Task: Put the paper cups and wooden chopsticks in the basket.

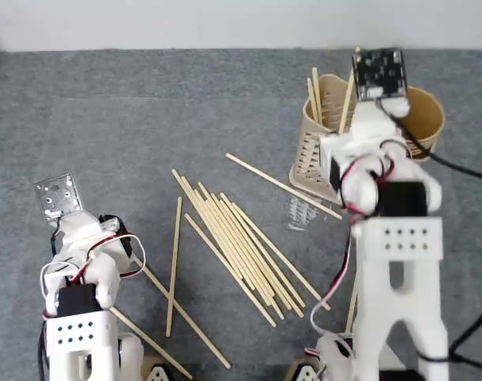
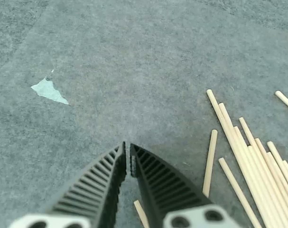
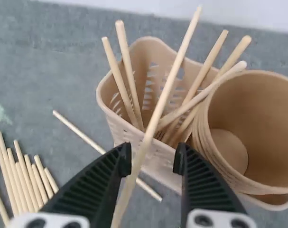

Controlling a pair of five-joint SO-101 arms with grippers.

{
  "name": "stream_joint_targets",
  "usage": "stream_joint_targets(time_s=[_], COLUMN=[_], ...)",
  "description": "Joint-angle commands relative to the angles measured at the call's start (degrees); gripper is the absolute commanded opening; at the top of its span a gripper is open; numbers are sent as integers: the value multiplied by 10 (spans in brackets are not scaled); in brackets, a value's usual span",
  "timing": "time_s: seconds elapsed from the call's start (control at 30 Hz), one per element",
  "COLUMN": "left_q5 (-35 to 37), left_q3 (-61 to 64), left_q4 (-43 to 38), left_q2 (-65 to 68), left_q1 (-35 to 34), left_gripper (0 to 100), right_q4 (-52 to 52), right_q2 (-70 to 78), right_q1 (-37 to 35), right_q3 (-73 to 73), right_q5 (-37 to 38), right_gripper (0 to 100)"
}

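Grey felt-like cloth (image 1: 145, 119) covers the table, and behind it stands a pale wall.

At the near side, the left gripper (image 2: 127, 145) hangs over bare cloth. Its black ribbed fingers are pressed almost together, with only a thin slit between them, and they hold nothing. The loose chopsticks (image 1: 241, 246) lie near it at the side, not touching it. They are thin, straight sticks of light wood, spread out flat like a fan in the middle of the table. Three chopsticks lie apart from them, closer to the left arm. A small pale triangular patch (image 2: 49, 90) is on the cloth further away.

At the far side, the right gripper (image 3: 153, 152) is above the basket (image 3: 120, 118). Its fingers stand clearly apart. A tilted chopstick (image 3: 167, 90) passes between them, close against one finger, and its lower end goes down out of view. The basket is beige plastic with slotted walls, and several chopsticks stand tilted inside. A brown paper cup (image 3: 257, 137), round and smooth, touches the basket's side. I cannot tell whether it sits inside or beside it.
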Motion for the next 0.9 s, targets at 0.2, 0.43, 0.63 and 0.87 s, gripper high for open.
stream_joint_targets(time_s=[0.2, 0.43, 0.63, 0.87], left_q5=[-7, -7, -7, -7], left_q3=[-2, -2, -2, -2], left_q4=[-11, -11, -11, -11], left_q2=[-11, -11, -11, -11], left_q1=[0, 0, 0, 0], left_gripper=[15, 15, 15, 15], right_q4=[67, 68, 68, 71], right_q2=[63, 78, 90, 98], right_q1=[-4, -15, -19, -15], right_q3=[-107, -107, -105, -105], right_q5=[-8, -8, -7, -3], right_gripper=[151, 150, 141, 71])
